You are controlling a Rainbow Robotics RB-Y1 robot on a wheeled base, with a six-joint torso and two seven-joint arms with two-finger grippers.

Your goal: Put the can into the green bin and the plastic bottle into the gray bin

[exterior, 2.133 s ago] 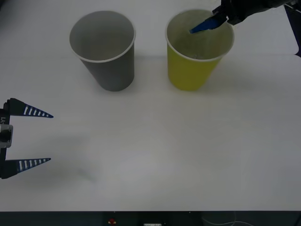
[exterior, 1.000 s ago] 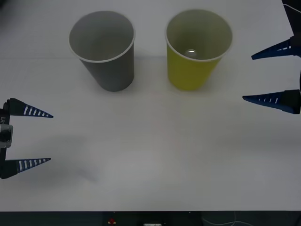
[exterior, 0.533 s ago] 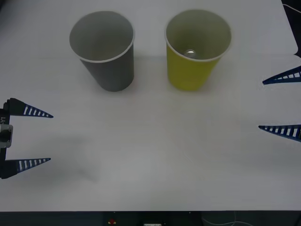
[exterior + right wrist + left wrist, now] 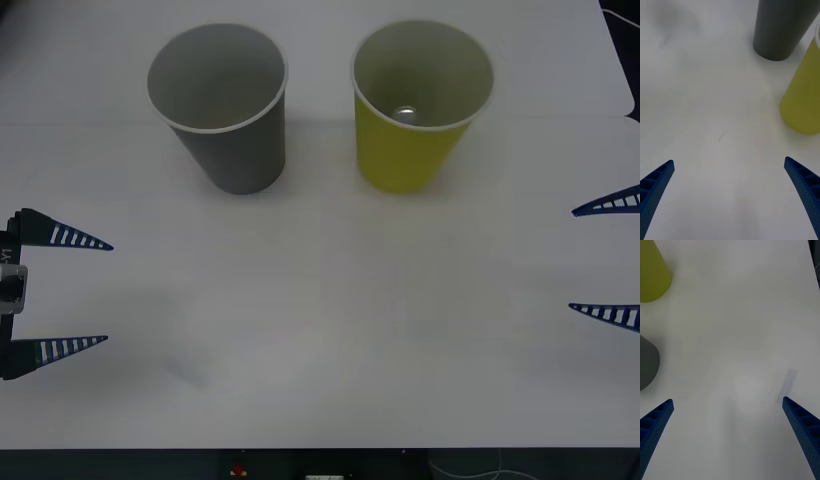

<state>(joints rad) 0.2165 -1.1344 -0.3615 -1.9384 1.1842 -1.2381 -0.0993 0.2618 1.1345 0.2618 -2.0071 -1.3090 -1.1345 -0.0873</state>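
Note:
The green bin (image 4: 400,160) stands upright at the back right of the white table, and the silver top of the can (image 4: 405,113) shows at its bottom. To its left stands the gray bin (image 4: 240,160), with nothing visible inside. The plastic bottle is out of view. My right gripper (image 4: 572,260) is open and holds nothing at the table's right edge, well in front of the green bin. My left gripper (image 4: 108,293) hangs open and holding nothing at the left edge. The right wrist view shows the gray bin (image 4: 782,30) and the green bin (image 4: 803,93) beyond the open right gripper (image 4: 729,165).
The white table (image 4: 320,330) lies bare between the two grippers and in front of the bins. The left wrist view looks across the tabletop from the open left gripper (image 4: 727,403), with the green bin (image 4: 651,273) and the gray bin (image 4: 646,362) at one side.
My right gripper has drawn back from over the green bin to the table's right edge, open. The can now shows inside the green bin. The left arm has not moved.

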